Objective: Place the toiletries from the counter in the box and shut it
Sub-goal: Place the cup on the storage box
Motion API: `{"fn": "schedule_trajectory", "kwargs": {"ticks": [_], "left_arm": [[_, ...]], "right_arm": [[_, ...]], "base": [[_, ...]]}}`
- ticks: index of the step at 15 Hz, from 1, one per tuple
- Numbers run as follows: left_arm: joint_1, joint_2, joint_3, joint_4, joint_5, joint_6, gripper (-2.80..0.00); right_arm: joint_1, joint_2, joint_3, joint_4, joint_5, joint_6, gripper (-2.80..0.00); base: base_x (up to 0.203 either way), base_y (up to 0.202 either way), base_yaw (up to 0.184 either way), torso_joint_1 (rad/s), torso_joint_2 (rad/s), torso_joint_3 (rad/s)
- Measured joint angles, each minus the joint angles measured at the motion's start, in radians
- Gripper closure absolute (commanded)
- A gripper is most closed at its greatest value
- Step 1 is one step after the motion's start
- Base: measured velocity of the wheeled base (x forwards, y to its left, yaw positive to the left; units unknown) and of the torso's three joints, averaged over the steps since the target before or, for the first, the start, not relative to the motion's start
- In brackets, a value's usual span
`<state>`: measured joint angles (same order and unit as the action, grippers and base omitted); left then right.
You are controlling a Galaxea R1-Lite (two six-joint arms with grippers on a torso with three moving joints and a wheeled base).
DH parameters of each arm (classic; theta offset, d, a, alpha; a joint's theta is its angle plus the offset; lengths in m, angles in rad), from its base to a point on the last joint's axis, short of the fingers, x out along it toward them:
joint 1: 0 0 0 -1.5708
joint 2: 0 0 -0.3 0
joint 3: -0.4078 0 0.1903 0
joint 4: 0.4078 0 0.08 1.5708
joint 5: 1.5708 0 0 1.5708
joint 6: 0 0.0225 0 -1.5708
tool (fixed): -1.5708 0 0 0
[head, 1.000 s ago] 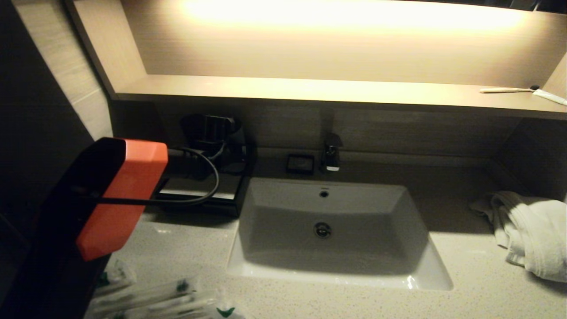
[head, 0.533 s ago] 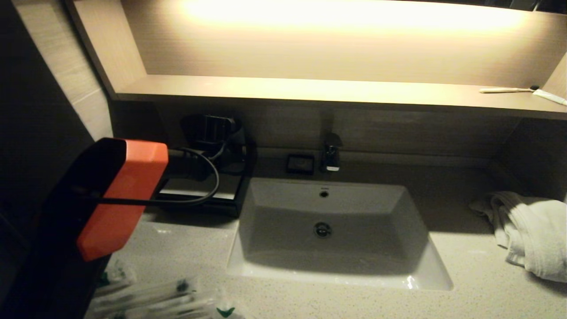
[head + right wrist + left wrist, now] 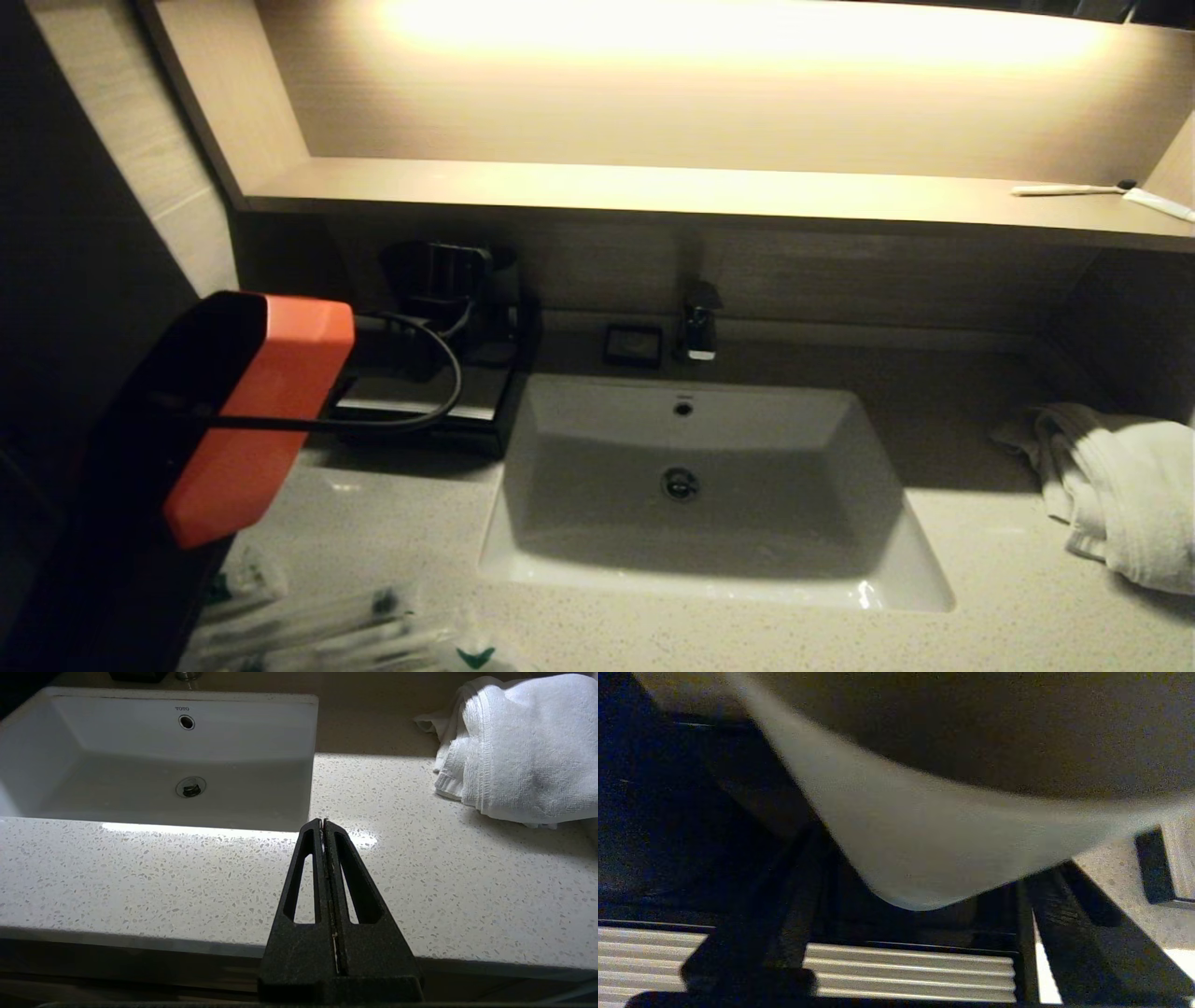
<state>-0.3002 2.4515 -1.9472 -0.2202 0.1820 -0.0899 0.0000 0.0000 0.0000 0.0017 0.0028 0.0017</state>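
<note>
The toiletries [image 3: 327,635], clear-wrapped sachets and slim sticks with green marks, lie on the counter [image 3: 392,541] at the near left, partly hidden by my left arm. The black box [image 3: 420,401] stands at the back left beside the basin. My left gripper [image 3: 453,280] reaches over the box's far part and is dark against the wall. In the left wrist view a pale rounded cup [image 3: 924,849] fills the picture just above the box's pale ribbed panel [image 3: 910,970]. My right gripper [image 3: 323,821] is shut and empty over the counter's front edge, right of the basin.
The white basin [image 3: 709,583] sits mid-counter, with a tap [image 3: 700,327] and a small black dish [image 3: 633,343] behind it. A white towel [image 3: 1120,495] lies at the right. A toothbrush [image 3: 1064,189] and a tube lie on the lit shelf.
The left gripper's end has shifted very slightly over the box. Nothing else has moved.
</note>
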Motion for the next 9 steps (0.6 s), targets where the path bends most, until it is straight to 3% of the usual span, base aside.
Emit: {"fn": "schedule_trajectory", "kwargs": {"ticks": [9], "left_arm": [[0.002, -0.048, 0.014, 0.003, 0.019, -0.005, -2.80]], "right_arm": [[0.000, 0.000, 0.000, 0.000, 0.000, 0.000, 0.00]], "base": [[0.000, 0.000, 0.000, 0.000, 0.00, 0.000]]}}
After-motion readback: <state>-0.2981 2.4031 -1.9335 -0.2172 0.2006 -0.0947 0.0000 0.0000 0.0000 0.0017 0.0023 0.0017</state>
